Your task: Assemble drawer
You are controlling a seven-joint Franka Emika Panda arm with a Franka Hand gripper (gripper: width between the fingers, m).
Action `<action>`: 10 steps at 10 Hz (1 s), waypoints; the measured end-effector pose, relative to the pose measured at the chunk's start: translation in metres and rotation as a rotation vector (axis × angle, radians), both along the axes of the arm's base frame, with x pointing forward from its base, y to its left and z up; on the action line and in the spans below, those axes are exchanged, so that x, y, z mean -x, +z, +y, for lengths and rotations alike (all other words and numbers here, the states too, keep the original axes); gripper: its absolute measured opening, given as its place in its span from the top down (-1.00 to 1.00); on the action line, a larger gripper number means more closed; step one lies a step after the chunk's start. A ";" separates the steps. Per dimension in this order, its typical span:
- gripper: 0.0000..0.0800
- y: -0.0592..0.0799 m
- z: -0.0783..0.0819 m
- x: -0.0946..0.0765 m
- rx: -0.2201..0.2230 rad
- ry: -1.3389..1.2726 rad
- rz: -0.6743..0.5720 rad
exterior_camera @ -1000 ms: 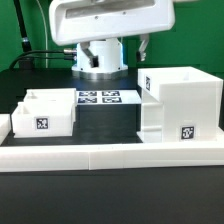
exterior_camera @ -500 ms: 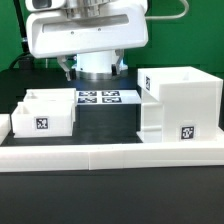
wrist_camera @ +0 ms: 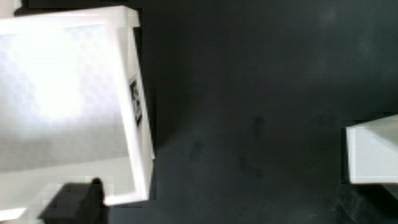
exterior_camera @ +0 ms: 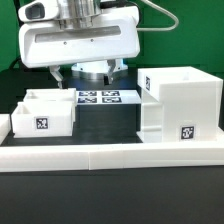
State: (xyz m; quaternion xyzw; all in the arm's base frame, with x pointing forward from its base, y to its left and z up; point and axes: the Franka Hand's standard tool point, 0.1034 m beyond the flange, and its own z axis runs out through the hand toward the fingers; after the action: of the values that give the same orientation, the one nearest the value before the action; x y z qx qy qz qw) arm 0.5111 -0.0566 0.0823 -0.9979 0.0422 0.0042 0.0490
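Standing at the right of the exterior view, the drawer housing [exterior_camera: 182, 105] rests on the black table [exterior_camera: 105, 122], open face upward and one tagged face toward the camera. A lower white box [exterior_camera: 150, 118], possibly a second tray, touches its left side. The smaller tray [exterior_camera: 43, 113] sits at lower left, open side up, tag facing the camera, long axis running left to right across the frame. Judged light, rigid, smooth plastic; a thin side wall offers the surest pinch. The marker board [exterior_camera: 100, 98] lies between them, further back. The border wall [exterior_camera: 110, 152] crosses the bottom. The gripper [exterior_camera: 90, 72] hangs at upper centre-left, fingers apparently spread and empty.
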 end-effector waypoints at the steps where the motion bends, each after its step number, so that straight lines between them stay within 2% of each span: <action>1: -0.62 0.000 0.000 0.000 0.000 0.000 0.000; 3: -0.62 -0.004 -0.003 0.003 0.008 0.009 0.007; 5: -0.62 -0.025 -0.020 0.011 0.036 0.054 -0.006; 8: -0.62 -0.040 -0.020 0.013 0.056 0.094 -0.024; 10: -0.62 -0.053 -0.024 0.020 0.069 0.093 -0.027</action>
State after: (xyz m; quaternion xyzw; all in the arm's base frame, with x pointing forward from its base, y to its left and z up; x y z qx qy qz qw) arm 0.4907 -0.0803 0.0298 -0.9998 -0.0049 -0.0087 0.0146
